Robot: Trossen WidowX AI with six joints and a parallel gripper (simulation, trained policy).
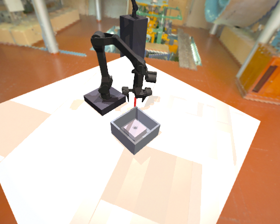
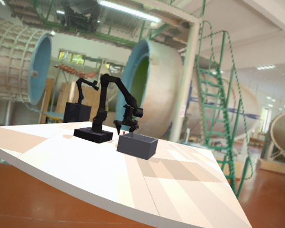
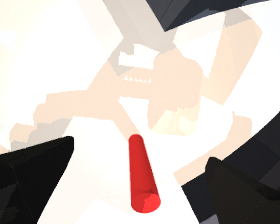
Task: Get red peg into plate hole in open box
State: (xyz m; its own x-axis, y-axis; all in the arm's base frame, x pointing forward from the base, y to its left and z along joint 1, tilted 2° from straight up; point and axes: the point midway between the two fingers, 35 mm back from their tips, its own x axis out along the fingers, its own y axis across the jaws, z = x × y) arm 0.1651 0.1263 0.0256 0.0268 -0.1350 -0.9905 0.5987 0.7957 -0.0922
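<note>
The red peg (image 1: 135,102) (image 2: 124,132) (image 3: 142,172) stands upright on the table, outside the box, just behind the box's far corner in the top view. My gripper (image 1: 135,101) (image 2: 125,133) (image 3: 142,155) points down, open wide, with one finger on each side of the peg's upper part and gaps to both. It does not hold the peg. The open grey box (image 1: 122,137) (image 2: 136,147) (image 3: 191,12) stands in front. The pale plate (image 1: 129,130) lies at its bottom, and its round hole (image 1: 135,127) is empty. The box walls hide the plate in the exterior view.
The arm's dark square base (image 1: 94,104) (image 2: 87,137) stands on the table (image 1: 55,160) (image 2: 82,168) left of the peg. A tall dark pedestal (image 1: 128,33) (image 2: 75,113) with another arm on it stands behind the table.
</note>
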